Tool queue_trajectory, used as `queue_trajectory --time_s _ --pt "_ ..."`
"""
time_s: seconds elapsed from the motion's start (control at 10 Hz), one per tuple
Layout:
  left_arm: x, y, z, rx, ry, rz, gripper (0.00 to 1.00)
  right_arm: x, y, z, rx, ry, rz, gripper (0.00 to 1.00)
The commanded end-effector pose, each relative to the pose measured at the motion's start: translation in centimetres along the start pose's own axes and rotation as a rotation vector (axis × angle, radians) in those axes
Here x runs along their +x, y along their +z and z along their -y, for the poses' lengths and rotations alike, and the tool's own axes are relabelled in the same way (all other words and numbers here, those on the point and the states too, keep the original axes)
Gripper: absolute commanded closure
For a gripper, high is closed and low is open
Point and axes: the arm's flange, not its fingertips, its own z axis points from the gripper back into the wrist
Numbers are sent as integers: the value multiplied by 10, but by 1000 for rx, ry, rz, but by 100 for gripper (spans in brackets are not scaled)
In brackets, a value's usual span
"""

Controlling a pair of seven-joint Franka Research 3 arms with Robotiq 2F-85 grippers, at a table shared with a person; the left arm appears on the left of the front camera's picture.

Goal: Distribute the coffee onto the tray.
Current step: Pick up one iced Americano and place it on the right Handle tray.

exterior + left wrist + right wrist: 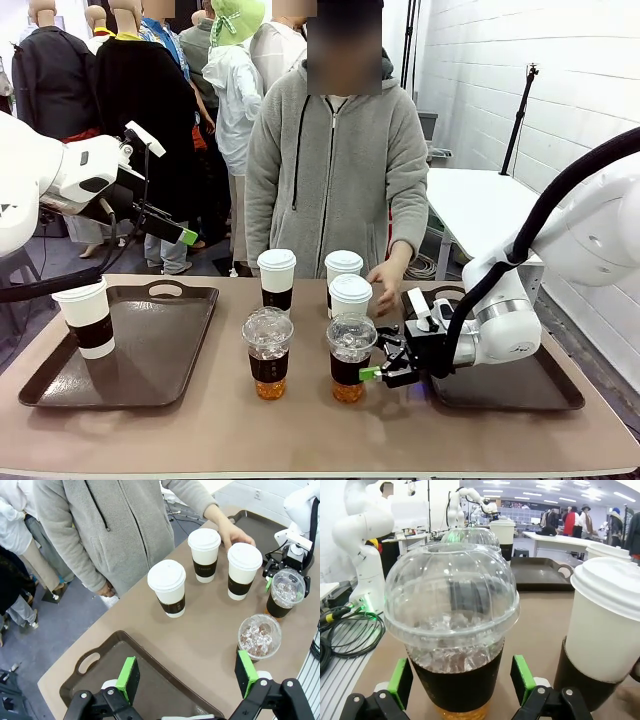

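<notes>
Two clear dome-lidded coffee cups [268, 350] [350, 355] stand at the table's front middle, with three white lidded cups [276, 280] [343, 273] [351, 300] behind them. Another white cup [90, 318] stands on the left tray [150, 380]. My right gripper [384, 366] is open at table height. Its green pads [402, 680] flank the sleeve of the right clear cup [452, 625] with a slight gap. My left gripper [175, 232] hangs open high above the left tray, with nothing between its pads [129, 679].
A second dark tray [520, 392] lies at the right under my right arm. The person stands at the far side with one hand [385, 283] reaching to one of the white cups. Cables [350, 630] lie beside the table in the right wrist view.
</notes>
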Motion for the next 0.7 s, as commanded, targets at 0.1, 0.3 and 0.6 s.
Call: queue_trajectory --time_s 0.1,0.3,0.6 --pt "-1 0 -1 3 4 -2 0 -4 -16 9 7 -12 20 0" --pt "-1 0 -1 3 4 -2 0 -5 -20 11 12 -10 15 0" --pt "-1 0 -1 3 4 -2 0 -5 -21 11 8 -20 12 0"
